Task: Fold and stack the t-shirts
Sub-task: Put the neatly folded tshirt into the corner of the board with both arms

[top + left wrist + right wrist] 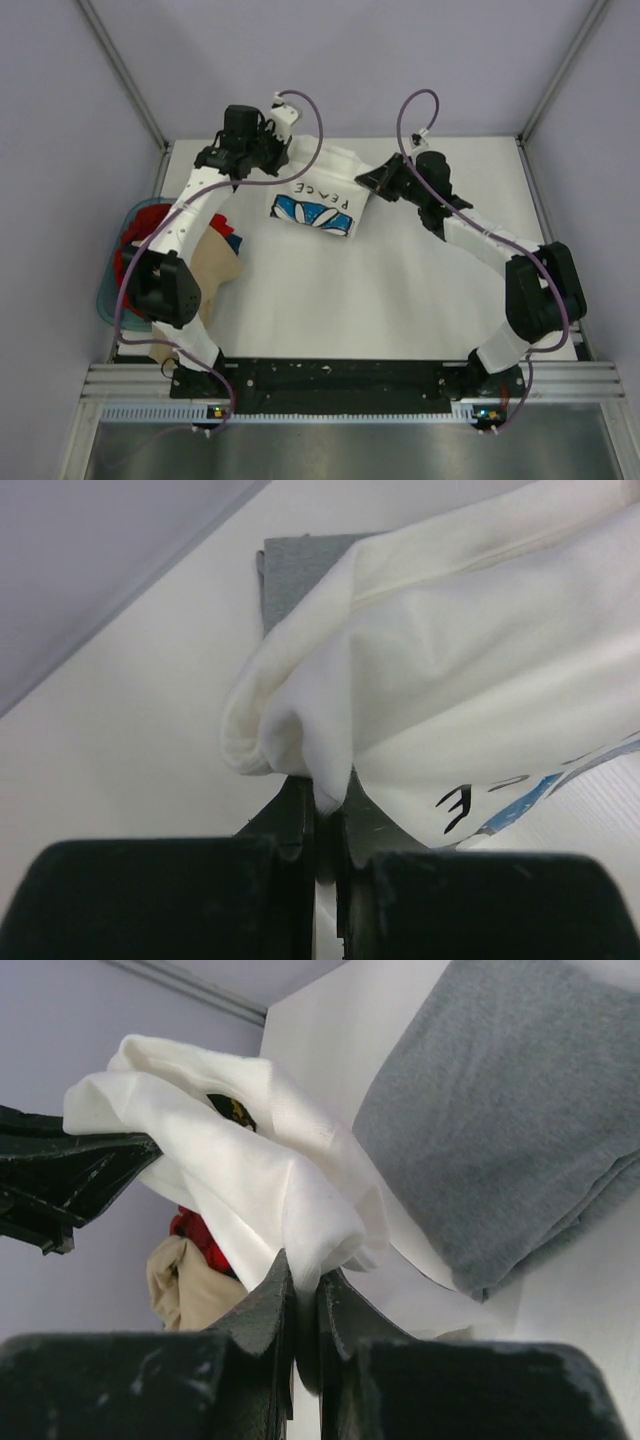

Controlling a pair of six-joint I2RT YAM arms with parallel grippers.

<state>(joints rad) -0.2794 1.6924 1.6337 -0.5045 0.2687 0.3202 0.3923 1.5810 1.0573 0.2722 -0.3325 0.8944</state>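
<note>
The white t-shirt (318, 195) with a blue daisy print and dark lettering hangs between my two grippers at the back of the table. My left gripper (280, 160) is shut on its left edge; the wrist view shows white cloth (420, 670) pinched between the fingers. My right gripper (372, 180) is shut on its right edge, with white cloth (250, 1180) in the jaws. The grey t-shirt (510, 1120) lies folded on the table under and behind the white one; a corner of it shows in the left wrist view (300, 570). It is hidden in the top view.
A teal basket (112, 290) at the table's left edge holds red, blue and beige clothes (210, 262) that spill onto the table. The red and beige cloth (190, 1260) also shows in the right wrist view. Walls with metal rails enclose the back and sides.
</note>
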